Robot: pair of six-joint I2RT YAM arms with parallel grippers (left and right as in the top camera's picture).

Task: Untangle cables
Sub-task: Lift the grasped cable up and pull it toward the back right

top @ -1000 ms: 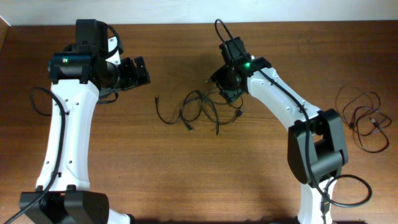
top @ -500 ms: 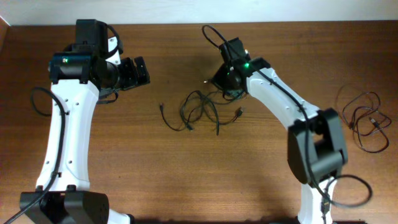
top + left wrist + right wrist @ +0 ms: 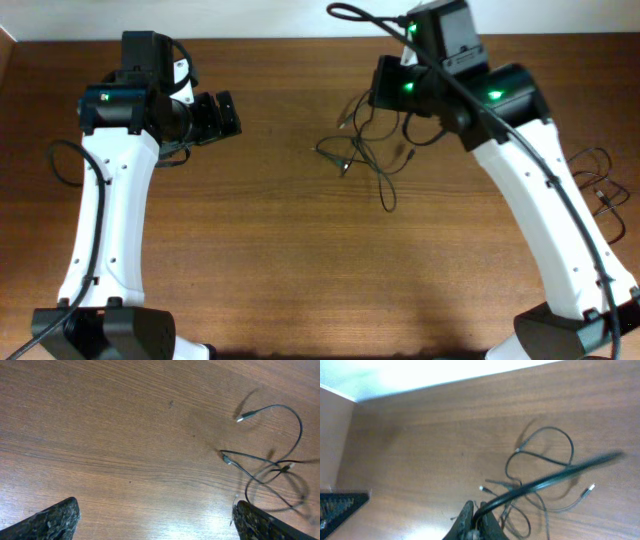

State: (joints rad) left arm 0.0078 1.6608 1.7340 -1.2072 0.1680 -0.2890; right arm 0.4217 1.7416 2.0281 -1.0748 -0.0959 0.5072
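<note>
Tabletop of brown wood [image 3: 300, 260] spans the scene, with 2 white-and-black arms [image 3: 110, 200] reaching over it. Left gripper [image 3: 228, 113] hovers at the far left, jaws spread wide and holding nothing. Right gripper [image 3: 475, 520] is pinched tight on 1 strand of the thin black silver-tipped cables [image 3: 365, 152], whose tangled loops trail beneath it near the table's middle.

Cables [image 3: 365, 152] between left hand [image 3: 228, 113] and right hand [image 3: 381, 99]
</note>
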